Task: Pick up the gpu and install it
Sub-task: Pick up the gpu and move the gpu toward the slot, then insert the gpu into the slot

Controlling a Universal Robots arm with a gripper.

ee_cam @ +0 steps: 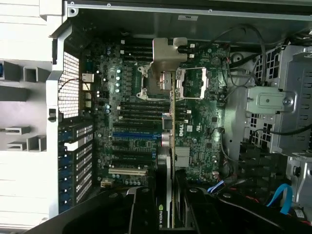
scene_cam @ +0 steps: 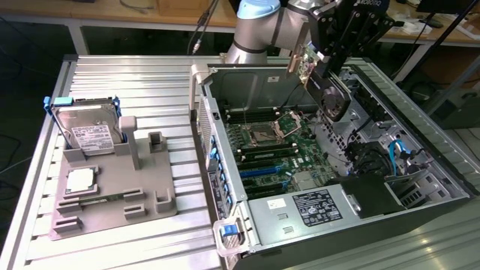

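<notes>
Gripper point(scene_cam: 324, 53) hangs over the open computer case point(scene_cam: 225, 84), and its jaws are clamped on the gpu point(scene_cam: 330, 93). The card is in the air above the far part of the case, tilted, and it does not touch the motherboard point(scene_cam: 277, 152) below it. In the wrist view the gpu point(ee_cam: 171, 141) shows edge-on as a thin line. It runs from between the two black fingers point(ee_cam: 139, 214) out over the motherboard point(ee_cam: 136, 122), with its silver bracket point(ee_cam: 169, 53) at the far end. On the exterior view's left, well apart from the case, a gray holder point(scene_cam: 112, 208) lies on the ribbed metal table point(scene_cam: 135, 79). A hard drive point(scene_cam: 89, 134) stands in it, and a small square chip point(scene_cam: 78, 181) lies near the drive.
</notes>
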